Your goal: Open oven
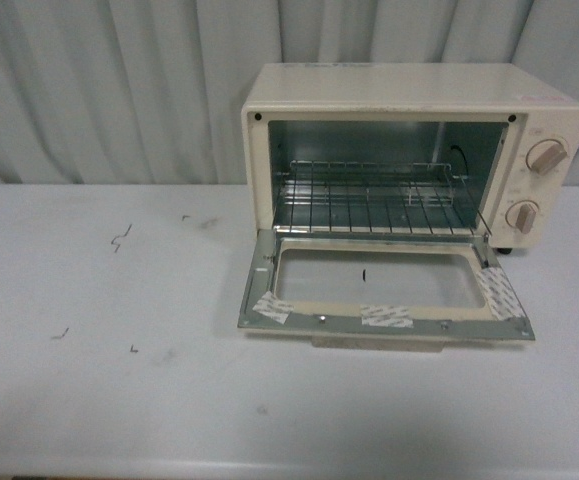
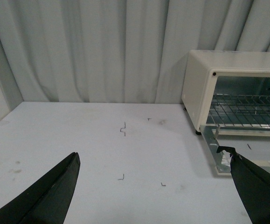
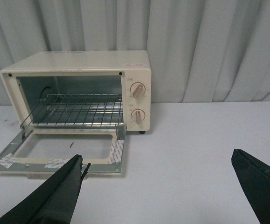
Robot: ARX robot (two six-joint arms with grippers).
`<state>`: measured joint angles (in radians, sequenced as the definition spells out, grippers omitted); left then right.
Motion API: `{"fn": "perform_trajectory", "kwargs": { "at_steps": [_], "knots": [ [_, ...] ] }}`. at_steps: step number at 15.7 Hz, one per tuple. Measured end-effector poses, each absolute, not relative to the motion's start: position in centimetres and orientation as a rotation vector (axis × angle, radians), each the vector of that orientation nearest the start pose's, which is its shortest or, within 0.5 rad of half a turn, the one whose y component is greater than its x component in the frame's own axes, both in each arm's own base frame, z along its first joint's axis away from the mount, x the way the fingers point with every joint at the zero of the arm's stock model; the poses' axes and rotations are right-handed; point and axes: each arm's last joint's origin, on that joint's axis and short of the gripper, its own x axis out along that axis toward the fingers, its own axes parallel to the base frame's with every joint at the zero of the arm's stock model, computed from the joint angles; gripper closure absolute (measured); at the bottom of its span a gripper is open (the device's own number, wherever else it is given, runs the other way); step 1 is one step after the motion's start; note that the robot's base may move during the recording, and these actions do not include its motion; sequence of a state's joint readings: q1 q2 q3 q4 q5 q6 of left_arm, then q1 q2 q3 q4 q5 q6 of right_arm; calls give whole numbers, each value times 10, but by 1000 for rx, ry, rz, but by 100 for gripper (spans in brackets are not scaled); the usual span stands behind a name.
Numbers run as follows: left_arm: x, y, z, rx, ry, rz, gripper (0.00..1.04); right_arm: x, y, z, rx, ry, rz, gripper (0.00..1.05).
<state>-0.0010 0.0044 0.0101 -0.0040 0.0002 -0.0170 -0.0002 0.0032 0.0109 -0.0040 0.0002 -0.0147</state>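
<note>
The cream-white oven (image 1: 409, 100) stands at the back right of the table. Its glass door (image 1: 384, 285) lies folded down flat on the tabletop, and the wire rack (image 1: 379, 195) shows inside. Two round knobs (image 1: 546, 157) sit on its right panel. Neither arm appears in the front view. My left gripper (image 2: 155, 161) is open over bare table, left of the oven (image 2: 200, 88). My right gripper (image 3: 158, 161) is open too, in front of and to the right of the oven (image 3: 79, 63), apart from the door (image 3: 60, 149).
A grey-white table (image 1: 119, 380) carries small dark scuff marks (image 1: 119, 238) on its left half. A pleated pale curtain (image 1: 119, 80) hangs behind. The table's near edge (image 1: 269, 468) runs along the bottom of the front view.
</note>
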Motion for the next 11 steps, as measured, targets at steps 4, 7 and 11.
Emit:
{"fn": "perform_trajectory", "kwargs": {
  "at_steps": [4, 7, 11],
  "knots": [
    [97, 0, 166, -17, -4, -1, 7, 97, 0, 167, -15, -3, 0, 6],
    [97, 0, 166, -17, -1, -1, 7, 97, 0, 166, -15, 0, 0, 6],
    [97, 0, 166, -17, -3, -1, 7, 97, 0, 167, -15, -4, 0, 6]
  ]
}}
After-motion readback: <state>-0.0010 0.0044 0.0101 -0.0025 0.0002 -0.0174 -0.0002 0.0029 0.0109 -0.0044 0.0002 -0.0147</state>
